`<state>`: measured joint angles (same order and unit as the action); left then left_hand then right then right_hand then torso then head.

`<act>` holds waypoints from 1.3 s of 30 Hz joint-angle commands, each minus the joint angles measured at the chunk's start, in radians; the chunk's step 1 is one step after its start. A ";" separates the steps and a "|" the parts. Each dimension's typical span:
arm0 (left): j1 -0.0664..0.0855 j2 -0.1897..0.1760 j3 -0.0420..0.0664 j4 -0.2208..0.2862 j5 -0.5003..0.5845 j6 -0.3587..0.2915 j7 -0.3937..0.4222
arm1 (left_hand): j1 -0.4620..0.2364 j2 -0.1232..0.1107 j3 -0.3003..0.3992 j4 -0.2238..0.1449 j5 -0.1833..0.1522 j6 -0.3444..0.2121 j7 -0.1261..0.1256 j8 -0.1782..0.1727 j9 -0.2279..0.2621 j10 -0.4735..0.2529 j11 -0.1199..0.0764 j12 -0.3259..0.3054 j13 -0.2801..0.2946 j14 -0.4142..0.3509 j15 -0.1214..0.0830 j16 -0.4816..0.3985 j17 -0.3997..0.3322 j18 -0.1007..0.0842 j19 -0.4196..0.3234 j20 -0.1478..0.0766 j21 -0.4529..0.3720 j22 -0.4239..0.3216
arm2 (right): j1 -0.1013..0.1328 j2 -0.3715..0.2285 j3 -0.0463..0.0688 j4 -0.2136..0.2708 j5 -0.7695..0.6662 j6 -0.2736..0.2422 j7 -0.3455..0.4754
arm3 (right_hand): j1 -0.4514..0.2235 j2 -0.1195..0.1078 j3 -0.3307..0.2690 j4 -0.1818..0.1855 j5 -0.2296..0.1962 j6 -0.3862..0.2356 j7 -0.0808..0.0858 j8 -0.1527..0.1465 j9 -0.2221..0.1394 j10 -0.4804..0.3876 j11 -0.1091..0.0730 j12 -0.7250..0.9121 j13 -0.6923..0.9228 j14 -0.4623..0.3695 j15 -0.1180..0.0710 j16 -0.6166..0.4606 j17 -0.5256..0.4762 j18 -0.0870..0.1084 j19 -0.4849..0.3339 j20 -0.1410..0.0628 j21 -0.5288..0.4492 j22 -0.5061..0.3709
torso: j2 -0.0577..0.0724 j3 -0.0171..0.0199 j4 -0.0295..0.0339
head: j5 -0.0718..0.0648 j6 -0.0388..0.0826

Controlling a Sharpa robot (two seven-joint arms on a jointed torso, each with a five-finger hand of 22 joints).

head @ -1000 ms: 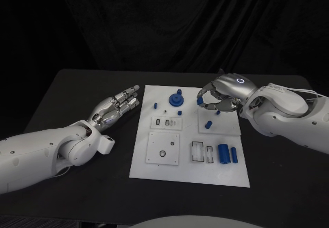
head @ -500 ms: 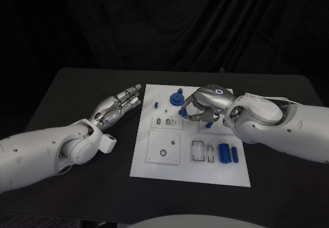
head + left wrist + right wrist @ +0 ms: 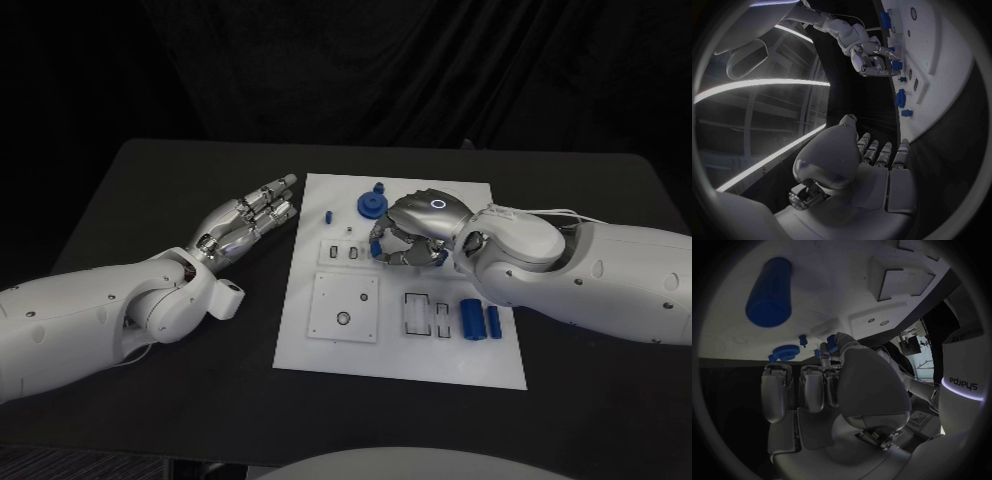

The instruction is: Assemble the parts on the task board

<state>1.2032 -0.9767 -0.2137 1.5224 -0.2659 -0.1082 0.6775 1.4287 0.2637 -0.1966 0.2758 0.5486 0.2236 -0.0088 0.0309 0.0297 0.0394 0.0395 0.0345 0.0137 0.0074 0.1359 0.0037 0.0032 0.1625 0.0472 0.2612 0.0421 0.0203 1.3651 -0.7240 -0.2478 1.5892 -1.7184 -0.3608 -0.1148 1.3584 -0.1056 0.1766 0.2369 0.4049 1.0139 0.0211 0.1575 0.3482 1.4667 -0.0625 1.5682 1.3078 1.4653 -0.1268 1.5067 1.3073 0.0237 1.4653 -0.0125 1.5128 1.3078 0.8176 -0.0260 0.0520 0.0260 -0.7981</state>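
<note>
Nearest me, two blue cylinders (image 3: pixel 482 321) lie side by side on the white task board (image 3: pixel 404 355), beside a slotted block (image 3: pixel 423 316). A square plate (image 3: pixel 345 311) sits to their left. Further out, my right hand (image 3: pixel 411 238) hovers over the middle of the board, fingers curled inward, pinching a small blue part. My left hand (image 3: pixel 248 223) hovers open and empty off the board's edge, fingers extended. Beyond, a blue gear (image 3: pixel 374 207) stands near the far edge.
</note>
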 commanded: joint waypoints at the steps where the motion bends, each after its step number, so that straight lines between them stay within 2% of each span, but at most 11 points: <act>1: 0.000 0.002 0.001 0.002 -0.007 0.014 0.066 | 0.012 0.000 0.004 0.001 0.003 -0.004 0.005 0.000 0.000 0.001 0.006 0.005 0.001 0.002 0.006 -0.001 0.000 0.018 0.002 0.005 0.003 0.000 | -0.004 0.006 0.001 -0.003 -0.033 0.035 -0.060 | -0.004 0.009 0.000 -0.009 0.002 0.002 0.005 0.002 0.002 0.104 0.006 0.003 0.263 0.086 0.000 0.002 0.158 -0.007 0.075 0.001 -0.003 0.241 | 0.000 0.0005 -0.0031 | 0.003 -0.003; 13: 0.000 0.005 0.001 0.000 -0.007 0.016 0.065 | 0.012 0.000 0.004 0.001 0.003 -0.004 0.005 0.000 0.000 0.001 0.006 0.005 0.001 0.002 0.006 -0.001 0.000 0.018 0.002 0.005 0.003 0.000 | -0.006 0.022 0.001 -0.013 -0.035 0.049 -0.085 | -0.004 0.010 0.000 -0.012 0.002 -0.003 0.007 -0.001 0.003 0.104 0.007 0.003 0.263 0.086 0.000 0.001 0.157 -0.007 0.074 0.001 -0.004 0.241 | -0.001 -0.0006 -0.0008 | 0.000 -0.006; 39: 0.000 0.011 0.001 -0.006 -0.007 0.020 0.062 | 0.012 0.000 0.004 0.001 0.003 -0.004 0.005 0.000 0.000 0.001 0.006 0.005 0.001 0.002 0.006 -0.001 0.000 0.018 0.002 0.005 0.003 0.000 | -0.006 0.033 0.001 -0.015 -0.035 0.065 -0.086 | -0.020 0.010 -0.003 -0.028 0.003 -0.055 0.009 -0.036 0.005 0.104 0.009 0.003 0.263 0.085 0.002 0.000 0.152 -0.007 0.074 0.002 -0.006 0.241 | -0.002 -0.0002 -0.0011 | 0.002 -0.018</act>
<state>1.2032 -0.9677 -0.2137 1.5165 -0.2660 -0.1042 0.6775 1.4287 0.2637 -0.1967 0.2759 0.5485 0.2236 -0.0088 0.0310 0.0297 0.0394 0.0395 0.0345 0.0137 0.0074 0.1358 0.0037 0.0032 0.1625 0.0472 0.2612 0.0421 0.0203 1.3625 -0.6910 -0.2467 1.5743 -1.7463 -0.3065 -0.1786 1.3498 -0.0971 0.1752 0.2135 0.4051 0.9623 0.0297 0.1248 0.3544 1.4667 -0.0625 1.5682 1.3075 1.4653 -0.1268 1.5067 1.3073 0.0237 1.4653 -0.0125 1.5128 1.3074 0.8157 -0.0262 0.0508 0.0272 -0.8150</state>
